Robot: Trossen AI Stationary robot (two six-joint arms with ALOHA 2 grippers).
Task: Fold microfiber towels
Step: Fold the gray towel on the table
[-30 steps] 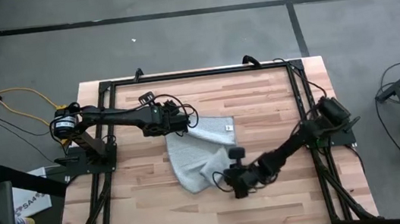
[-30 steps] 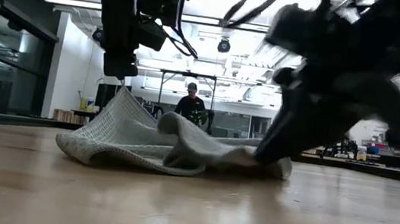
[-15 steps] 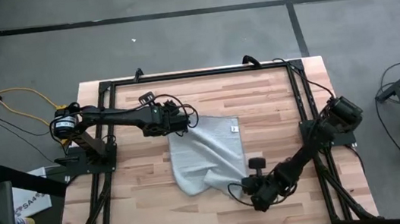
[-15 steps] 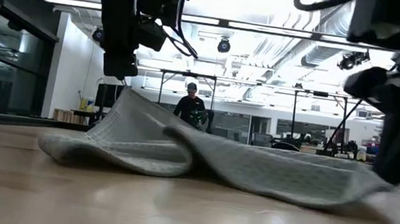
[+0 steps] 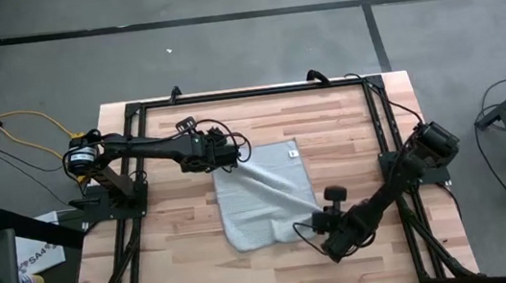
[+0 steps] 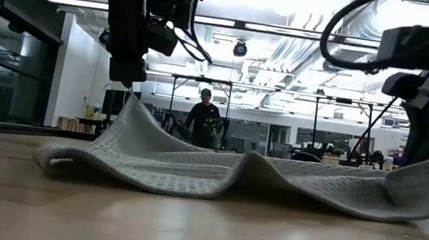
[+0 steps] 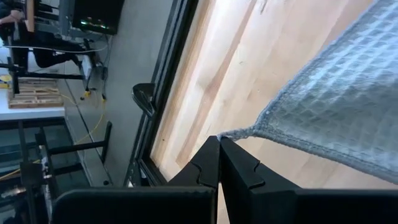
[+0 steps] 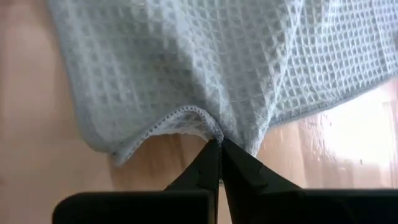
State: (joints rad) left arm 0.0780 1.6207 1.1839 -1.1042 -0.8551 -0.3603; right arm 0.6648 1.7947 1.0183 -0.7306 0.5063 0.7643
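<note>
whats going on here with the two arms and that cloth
Two robot arms are working a light grey microfiber towel on the wooden table. The left pincer is shut on one corner of it and holds that corner up off the table. The right pincer is shut on the towel's edge at the opposite side, low near the table. The towel sags between them, mostly spread out and rumpled, not folded.
</note>
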